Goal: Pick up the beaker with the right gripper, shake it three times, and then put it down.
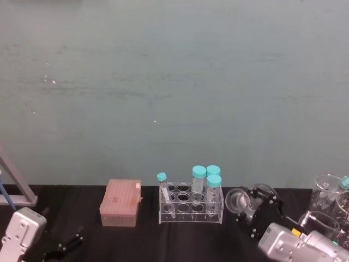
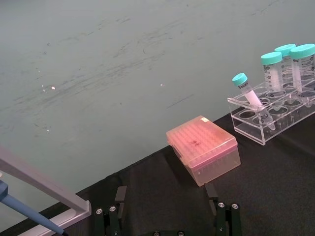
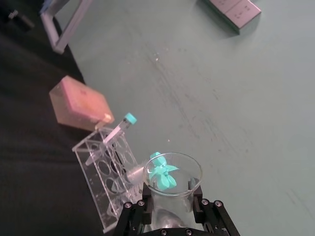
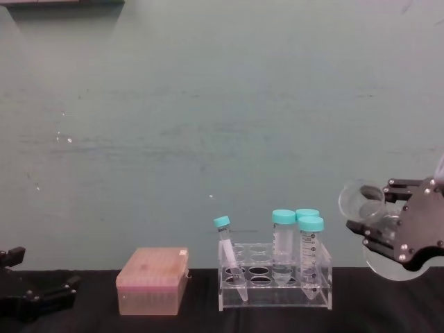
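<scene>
Two risks concern me most. My right tool point(image 4: 386, 214) is clamped on the beaker point(image 4: 359, 201), holding it clear of the counter point(image 4: 194, 322), up and to the right of the tube rack point(image 4: 274, 284). The beaker is tipped over, with its mouth aimed toward the teal-capped tubes point(image 4: 310, 257). Tipped like that, I judge a hard shake could throw any liquid out of the neck and onto the rack. The second risk is grip: my flat fingers are on smooth glass, so a sharp reversal might let it slide or twist. More glassware point(image 1: 329, 192) stands close on my right, and a wide swing could knock it. Setting the beaker down while it leans could land it on its edge and topple it.

My left tool point(image 2: 167, 216) rests low at my left with its fingers spread, holding nothing, near the pink box point(image 4: 152, 281).

As for writing, the tubes carry printed scale marks, too small to read. I see no brand or label.
</scene>
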`<action>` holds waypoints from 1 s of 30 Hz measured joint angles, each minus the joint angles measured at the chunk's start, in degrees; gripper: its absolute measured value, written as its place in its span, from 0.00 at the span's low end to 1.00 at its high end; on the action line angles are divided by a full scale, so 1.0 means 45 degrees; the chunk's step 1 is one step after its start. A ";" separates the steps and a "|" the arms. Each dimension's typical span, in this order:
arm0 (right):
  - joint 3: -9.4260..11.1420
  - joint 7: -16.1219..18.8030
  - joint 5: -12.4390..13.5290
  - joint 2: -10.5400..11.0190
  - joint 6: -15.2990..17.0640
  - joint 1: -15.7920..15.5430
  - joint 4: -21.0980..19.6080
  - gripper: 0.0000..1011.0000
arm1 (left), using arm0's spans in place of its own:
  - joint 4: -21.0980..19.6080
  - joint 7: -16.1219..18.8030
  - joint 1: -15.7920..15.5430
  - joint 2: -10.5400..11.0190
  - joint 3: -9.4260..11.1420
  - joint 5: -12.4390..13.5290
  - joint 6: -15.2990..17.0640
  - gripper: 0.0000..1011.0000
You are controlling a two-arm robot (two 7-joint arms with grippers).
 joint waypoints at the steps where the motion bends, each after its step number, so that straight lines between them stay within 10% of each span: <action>1: 0.0074 0.0127 0.0204 -0.0054 0.0065 -0.0022 -0.0025 0.45 | 0.0000 0.0000 0.0000 -0.0001 0.0001 0.0000 0.0000 0.99; 17: 0.2150 0.3287 0.7279 -0.1602 0.5239 -0.0647 -0.1041 0.45 | 0.0000 0.0000 0.0000 -0.0001 0.0001 0.0000 0.0000 0.99; 30: 0.2293 0.3157 0.8578 -0.1685 0.6539 -0.0712 -0.1010 0.45 | 0.0000 0.0000 0.0000 0.0000 0.0001 0.0000 0.0000 0.99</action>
